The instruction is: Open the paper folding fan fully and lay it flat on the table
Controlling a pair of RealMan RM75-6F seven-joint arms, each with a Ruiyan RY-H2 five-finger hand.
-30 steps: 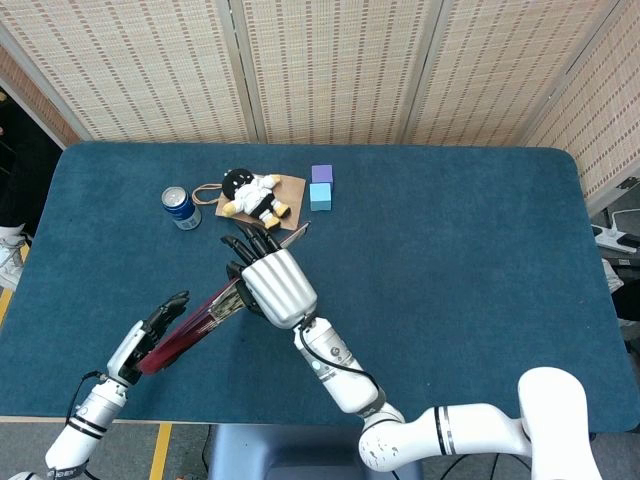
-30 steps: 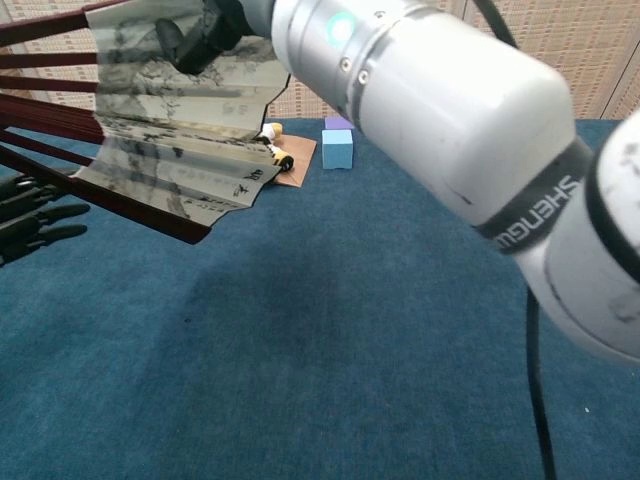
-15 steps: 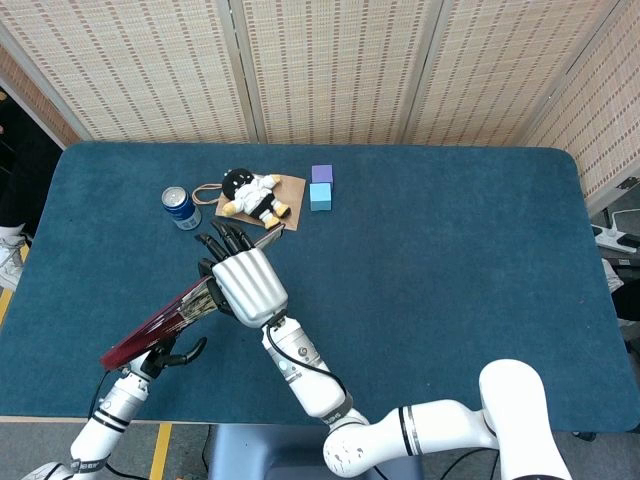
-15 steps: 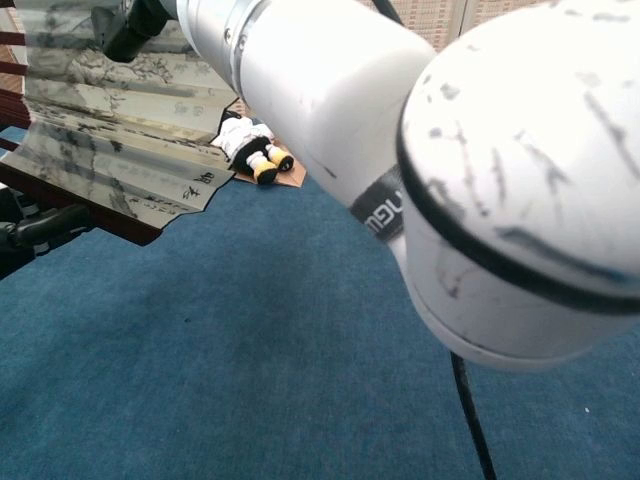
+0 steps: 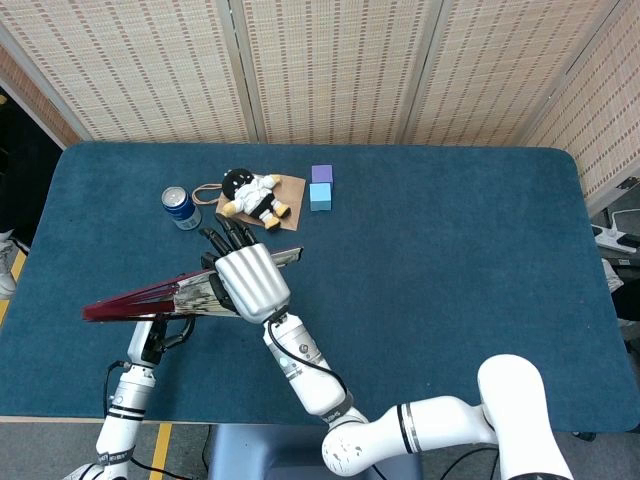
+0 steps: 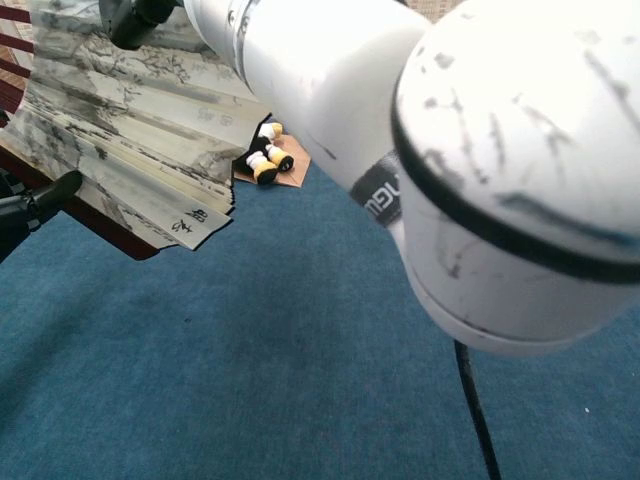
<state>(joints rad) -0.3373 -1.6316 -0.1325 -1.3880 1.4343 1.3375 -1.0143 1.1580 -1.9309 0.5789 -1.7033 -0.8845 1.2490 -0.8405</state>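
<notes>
Fan (image 5: 150,297) held above the table's near-left part, seen almost edge-on from the head view as a long dark red sliver running left from the right hand (image 5: 250,283). From the chest view its paper leaf (image 6: 130,160) shows partly spread, ink painting and black characters on pale pleats, dark red ribs along the lower edge. The right hand grips the fan at its right end, three fingers (image 5: 222,240) stretched out straight past the folds. The left hand (image 5: 165,332) sits just under the fan's middle — its dark fingers appear to hook around the lower guard, though the fan hides most of the contact, so I cannot tell whether it truly holds it. In the chest view a black fingertip (image 6: 55,190) lies against the fan's lower edge.

On the blue table (image 5: 450,250), well behind the fan: a blue can (image 5: 181,208), a plush doll (image 5: 255,196) lying on a brown card (image 5: 290,190), and two small blocks — purple (image 5: 322,174) touching light blue (image 5: 320,196).
</notes>
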